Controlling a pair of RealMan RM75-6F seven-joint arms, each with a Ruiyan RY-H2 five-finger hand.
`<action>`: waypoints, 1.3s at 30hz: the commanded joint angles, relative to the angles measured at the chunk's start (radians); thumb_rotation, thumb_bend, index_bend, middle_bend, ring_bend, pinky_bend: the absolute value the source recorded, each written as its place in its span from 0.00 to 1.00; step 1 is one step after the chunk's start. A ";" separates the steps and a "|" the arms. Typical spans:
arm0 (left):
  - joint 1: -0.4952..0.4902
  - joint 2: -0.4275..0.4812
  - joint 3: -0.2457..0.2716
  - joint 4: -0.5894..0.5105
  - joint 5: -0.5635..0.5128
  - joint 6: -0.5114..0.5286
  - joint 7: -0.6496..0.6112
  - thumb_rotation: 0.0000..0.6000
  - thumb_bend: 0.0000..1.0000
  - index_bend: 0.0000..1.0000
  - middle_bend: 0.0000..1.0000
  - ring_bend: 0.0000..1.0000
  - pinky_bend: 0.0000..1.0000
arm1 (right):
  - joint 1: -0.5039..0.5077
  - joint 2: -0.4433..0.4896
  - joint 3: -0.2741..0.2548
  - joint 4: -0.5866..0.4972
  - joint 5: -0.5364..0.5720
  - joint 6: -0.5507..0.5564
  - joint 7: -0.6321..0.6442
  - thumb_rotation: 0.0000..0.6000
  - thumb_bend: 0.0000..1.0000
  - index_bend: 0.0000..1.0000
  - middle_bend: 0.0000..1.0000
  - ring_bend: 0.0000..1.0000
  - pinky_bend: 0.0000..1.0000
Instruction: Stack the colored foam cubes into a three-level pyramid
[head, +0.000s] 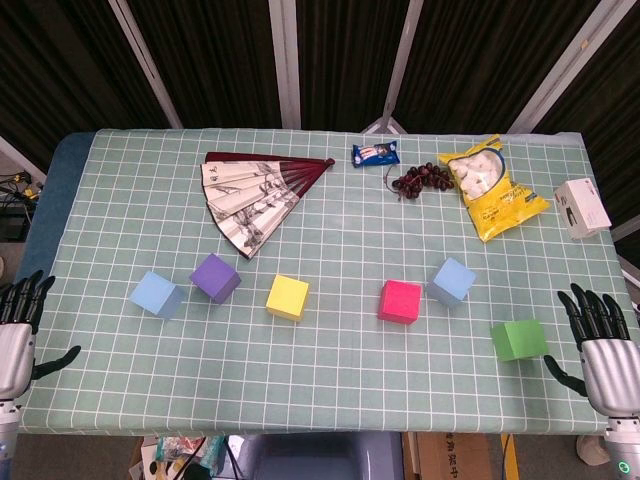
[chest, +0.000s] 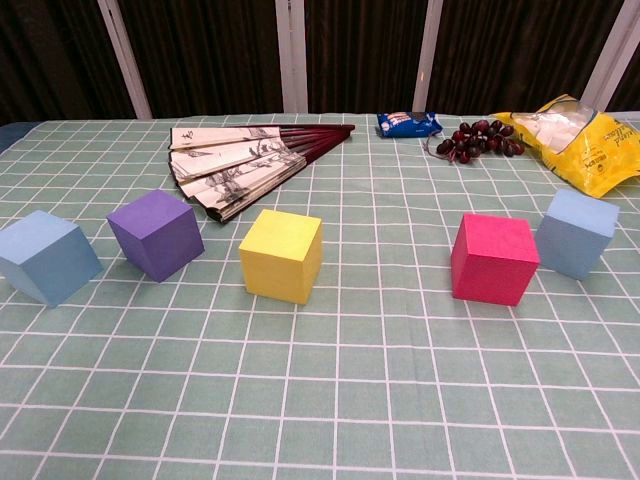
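— What's the table carrying on my feed?

— A table under a green checked cloth (head: 330, 350). Six foam cubes lie singly on it: nearest my left hand's fingers (head: 22, 300) a light blue cube (head: 156, 295), then a purple cube (head: 215, 278), a yellow cube (head: 287, 297), a pink cube (head: 400, 301) and a second blue cube (head: 452, 281) just beside it.

— And by the right fingers (head: 592, 312)?

— A green cube (head: 519, 340). Far beyond the fingertips lie an open paper fan (head: 255, 195), a small blue packet (head: 375, 154), dark grapes (head: 422, 180), a yellow snack bag (head: 492, 188) and a white box (head: 582, 207).

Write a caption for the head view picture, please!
Six foam cubes wait unstacked on the checked table, both hands open at its edges.
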 joint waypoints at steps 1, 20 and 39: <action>0.000 0.001 0.000 0.000 -0.002 -0.003 0.000 1.00 0.01 0.00 0.00 0.03 0.03 | 0.001 -0.001 0.000 -0.001 0.000 -0.002 -0.002 1.00 0.24 0.00 0.00 0.00 0.00; -0.016 0.019 0.011 -0.008 0.000 -0.040 0.030 1.00 0.02 0.00 0.00 0.03 0.03 | 0.003 -0.002 0.005 -0.004 0.011 -0.008 0.001 1.00 0.24 0.00 0.00 0.00 0.00; -0.266 0.034 -0.101 -0.175 -0.175 -0.359 0.314 1.00 0.04 0.00 0.08 0.03 0.04 | 0.019 -0.027 0.010 -0.006 0.042 -0.047 -0.010 1.00 0.24 0.00 0.00 0.00 0.00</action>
